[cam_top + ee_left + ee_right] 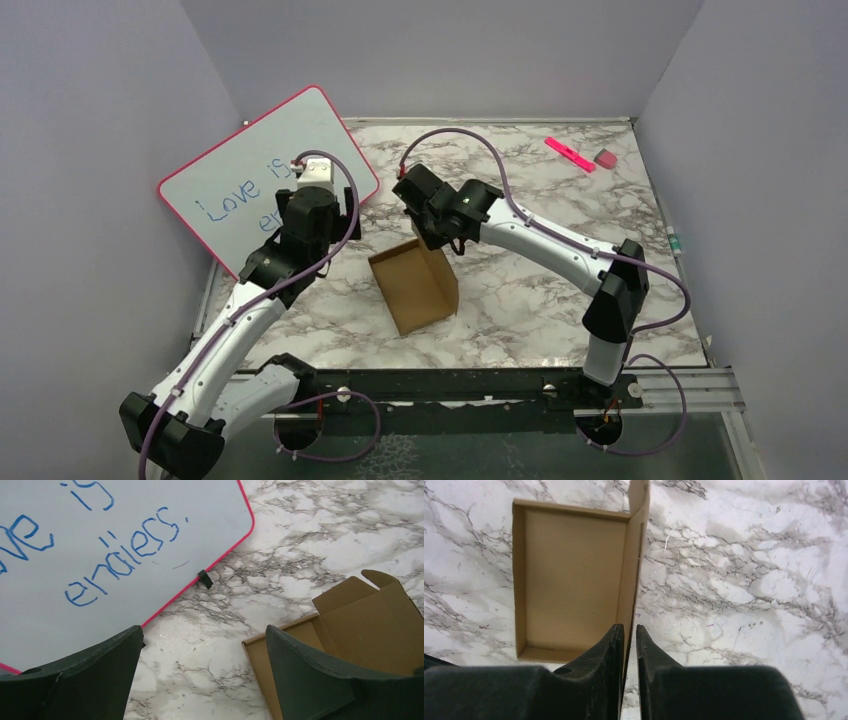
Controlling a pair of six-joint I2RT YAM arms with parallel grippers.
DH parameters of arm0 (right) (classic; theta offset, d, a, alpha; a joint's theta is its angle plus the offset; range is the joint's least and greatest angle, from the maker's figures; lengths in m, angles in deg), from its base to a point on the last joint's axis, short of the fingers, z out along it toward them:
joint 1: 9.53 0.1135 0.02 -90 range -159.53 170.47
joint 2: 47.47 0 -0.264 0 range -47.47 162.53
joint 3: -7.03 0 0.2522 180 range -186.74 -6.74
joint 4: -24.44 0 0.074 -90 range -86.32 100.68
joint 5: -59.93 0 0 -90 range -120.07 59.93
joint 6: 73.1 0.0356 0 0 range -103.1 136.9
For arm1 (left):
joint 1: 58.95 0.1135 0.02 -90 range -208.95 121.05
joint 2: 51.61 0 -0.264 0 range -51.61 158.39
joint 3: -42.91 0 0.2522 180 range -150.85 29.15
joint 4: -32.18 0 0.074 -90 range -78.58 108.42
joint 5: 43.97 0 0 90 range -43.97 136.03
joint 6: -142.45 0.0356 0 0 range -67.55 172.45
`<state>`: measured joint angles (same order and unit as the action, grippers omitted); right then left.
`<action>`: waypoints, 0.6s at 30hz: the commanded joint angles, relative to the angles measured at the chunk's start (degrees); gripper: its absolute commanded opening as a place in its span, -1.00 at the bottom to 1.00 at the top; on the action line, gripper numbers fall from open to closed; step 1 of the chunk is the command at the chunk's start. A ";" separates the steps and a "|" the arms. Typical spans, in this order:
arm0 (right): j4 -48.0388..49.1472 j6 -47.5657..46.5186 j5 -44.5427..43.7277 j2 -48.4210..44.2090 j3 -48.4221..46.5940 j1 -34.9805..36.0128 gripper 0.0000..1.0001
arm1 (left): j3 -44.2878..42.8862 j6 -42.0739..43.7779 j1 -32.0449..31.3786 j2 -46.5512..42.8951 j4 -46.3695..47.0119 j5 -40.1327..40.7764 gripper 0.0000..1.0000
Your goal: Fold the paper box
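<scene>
The paper box (415, 290) is a brown cardboard tray lying mid-table, with its lid panel standing upright along the right side. In the right wrist view I look down into the open paper box (569, 575). My right gripper (630, 627) sits over the top edge of that upright lid, with the jaws nearly together and the cardboard between them. From above, the right gripper (430, 238) is at the lid's far end. My left gripper (335, 205) hovers to the left of the box. The left gripper (202, 630) is wide open over bare marble, and the paper box (365, 625) lies past its right finger.
A pink-framed whiteboard (250, 170) with blue writing leans at the back left, close behind the left gripper. A small black clip (204, 578) sits on its edge. A pink marker (570, 153) and an eraser (605, 158) lie at the far right. Walls enclose the table.
</scene>
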<state>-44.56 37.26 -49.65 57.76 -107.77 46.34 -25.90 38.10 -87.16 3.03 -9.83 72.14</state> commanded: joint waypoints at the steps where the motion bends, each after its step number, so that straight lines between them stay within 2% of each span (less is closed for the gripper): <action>1: 3.02 -13.40 3.29 -0.22 -2.93 -0.31 -0.66 | 3.28 5.33 3.29 -4.13 2.00 1.27 0.90; 7: 7.46 -31.68 8.38 1.73 -4.15 -1.58 -0.78 | 6.60 5.28 5.87 -8.90 4.70 -1.15 0.94; 10: 6.83 -38.66 14.82 3.63 -6.57 -3.25 -0.79 | 7.04 5.25 6.41 -9.11 4.91 -1.76 0.94; 12: 6.07 -41.98 18.21 4.88 -8.41 -4.18 -0.84 | 7.06 5.38 7.42 -8.73 5.16 -3.34 0.94; 14: 6.17 -45.18 18.83 5.89 -9.16 -4.69 -0.97 | 7.12 5.38 8.88 -8.35 5.51 -5.48 0.94; 18: 3.86 -50.37 20.82 9.55 -13.43 -5.14 -0.98 | 7.22 5.38 10.31 -7.91 6.05 -7.90 0.94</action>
<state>-39.49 -4.05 -34.52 63.45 -116.71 41.71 -19.17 42.71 -78.22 -5.08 -6.00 68.64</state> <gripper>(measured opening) 0.019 0.969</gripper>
